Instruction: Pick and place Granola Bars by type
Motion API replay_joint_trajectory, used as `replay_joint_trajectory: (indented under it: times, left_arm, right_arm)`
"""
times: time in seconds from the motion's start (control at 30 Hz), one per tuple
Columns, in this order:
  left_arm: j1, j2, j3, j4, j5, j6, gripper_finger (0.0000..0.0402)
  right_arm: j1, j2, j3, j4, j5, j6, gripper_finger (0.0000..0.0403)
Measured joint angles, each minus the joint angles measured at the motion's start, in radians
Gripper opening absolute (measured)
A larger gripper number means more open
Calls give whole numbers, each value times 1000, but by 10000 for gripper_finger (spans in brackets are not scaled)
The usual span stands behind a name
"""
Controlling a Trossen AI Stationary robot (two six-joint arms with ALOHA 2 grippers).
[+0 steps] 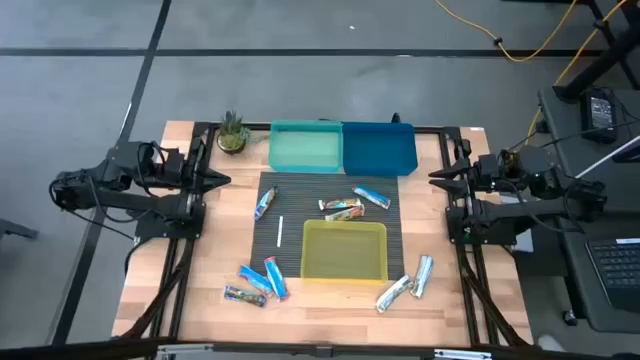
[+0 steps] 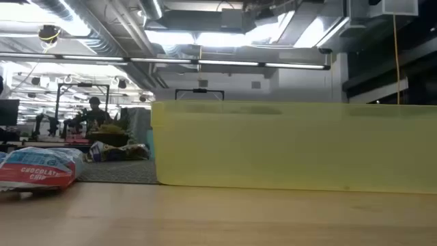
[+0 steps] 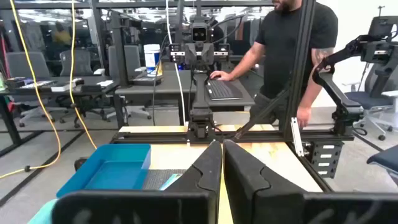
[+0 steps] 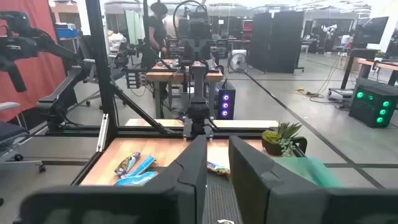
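Several granola bars lie flat on the table in the high view. A blue one (image 1: 265, 203), two orange-brown ones (image 1: 343, 210) and a blue one (image 1: 372, 197) lie on the dark mat. Three lie at the near left (image 1: 258, 283) and two silver-blue ones at the near right (image 1: 408, 284). My left gripper (image 1: 218, 180) hovers at the table's left edge, shut (image 3: 221, 146). My right gripper (image 1: 438, 178) hovers at the right edge, fingers slightly apart (image 4: 216, 142). Neither is near a bar.
A teal tray (image 1: 305, 150) and a blue tray (image 1: 380, 150) stand side by side at the far edge, and a yellow tray (image 1: 345, 252) stands near the middle. A small plant (image 1: 232, 133) is far left and a thin white stick (image 1: 280, 230) lies on the mat. A person (image 3: 286, 50) stands beyond the right side.
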Motion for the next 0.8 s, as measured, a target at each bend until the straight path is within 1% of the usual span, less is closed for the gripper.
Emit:
replay_joint_trajectory:
  times: [0.8]
  left_arm:
    - [0, 0, 0, 0, 0, 0, 8]
  right_arm:
    - [0, 0, 0, 0, 0, 1, 71]
